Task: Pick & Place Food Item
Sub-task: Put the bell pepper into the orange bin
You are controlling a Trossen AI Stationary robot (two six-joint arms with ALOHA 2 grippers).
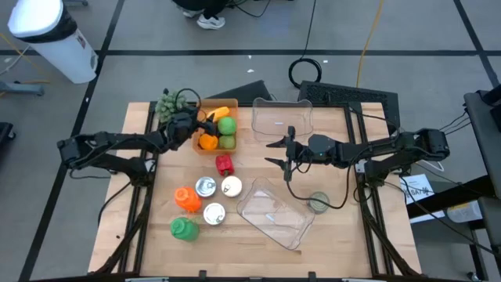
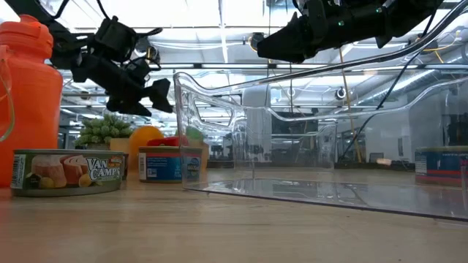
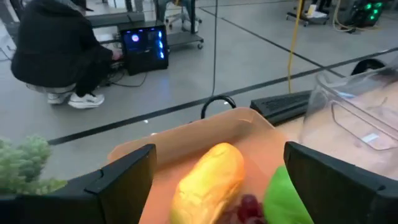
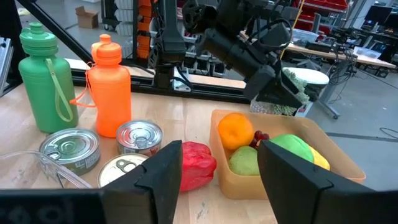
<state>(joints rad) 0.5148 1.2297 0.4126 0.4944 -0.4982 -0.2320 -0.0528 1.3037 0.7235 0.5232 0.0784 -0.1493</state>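
Spread wide over tray point(image 1: 205, 128) of fruit: left gripper point(image 1: 190, 125); right gripper point(image 1: 277, 153) beside it, fingers parted, empty

Pale wood surface point(image 1: 329, 235) showing light grain. Tan-orange tray point(image 4: 348, 163) holding an orange fruit point(image 4: 235, 130), two green fruits point(image 4: 292, 148), a yellow item point(image 3: 208, 180) and dark red grapes point(image 3: 249, 206). Red pepper point(image 4: 194, 163) lying beside it. Orange bottle point(image 4: 109, 87) and green bottle point(image 4: 42, 78) standing together. Silver-topped cans point(image 4: 138, 135), one showing a yellow-and-green label point(image 2: 69, 171), one a blue label point(image 2: 168, 164). Two clear containers point(image 1: 275, 213) looking transparent. Green succulent plant point(image 1: 167, 103) sitting at the corner. Both arms point(image 1: 117, 145) showing black.
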